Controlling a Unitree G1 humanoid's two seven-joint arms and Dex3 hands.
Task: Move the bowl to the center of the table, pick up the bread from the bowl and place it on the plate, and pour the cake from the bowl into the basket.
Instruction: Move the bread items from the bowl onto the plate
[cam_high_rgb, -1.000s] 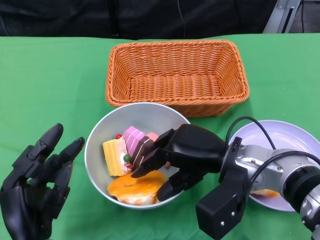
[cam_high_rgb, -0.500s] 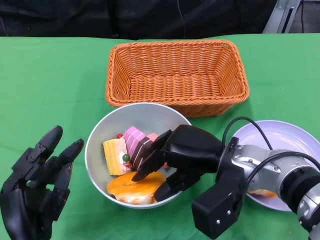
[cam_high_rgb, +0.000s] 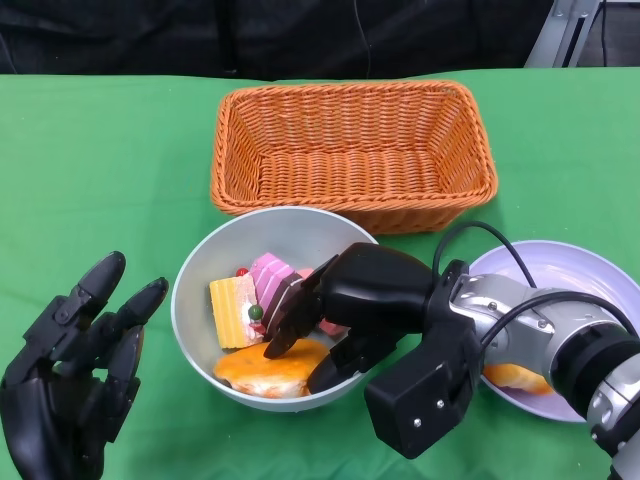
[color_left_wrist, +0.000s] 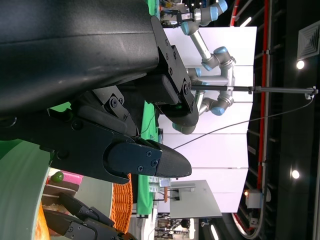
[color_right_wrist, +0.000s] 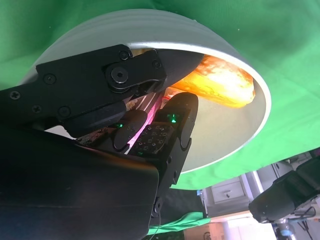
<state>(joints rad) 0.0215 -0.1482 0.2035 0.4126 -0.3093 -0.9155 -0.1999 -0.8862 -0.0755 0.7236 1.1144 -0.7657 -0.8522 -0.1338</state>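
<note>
Bread (cam_high_rgb: 275, 368) at near side of grey bowl (cam_high_rgb: 215, 250), flat orange-glazed piece, right against near wall; also visible in right wrist view (color_right_wrist: 220, 80). Cake slices (cam_high_rgb: 258, 300) packed just behind it, yellow one and pink-brown ones, touching or nearly touching the bread. Right hand (cam_high_rgb: 365, 300) reaching down into bowl from the right, fingers (cam_high_rgb: 290, 325) spread over the bread, one tip on or just above its top, another at the bowl's near rim; no clear pinch yet, cannot tell if contact is firm. Left hand (cam_high_rgb: 70, 360) beside bowl above the green bench (cam_high_rgb: 100, 170), fingers apart, holding nothing, not bracing the bowl. Risks from here: glazed top likely slick, so a shallow pinch could slip and drop bread back or over the rim; fingers closing wide could catch a cake slice and drag it out too; push against the near wall could shove or tip the unbraced bowl toward the bench edge. Plate (cam_high_rgb: 590, 275) to the right, partly hidden by right forearm, something orange already on it (cam_high_rgb: 515, 378), so a landing spot may be tight. Basket (cam_high_rgb: 355, 150) just behind bowl, close to the rim, little room for the later pour.
</note>
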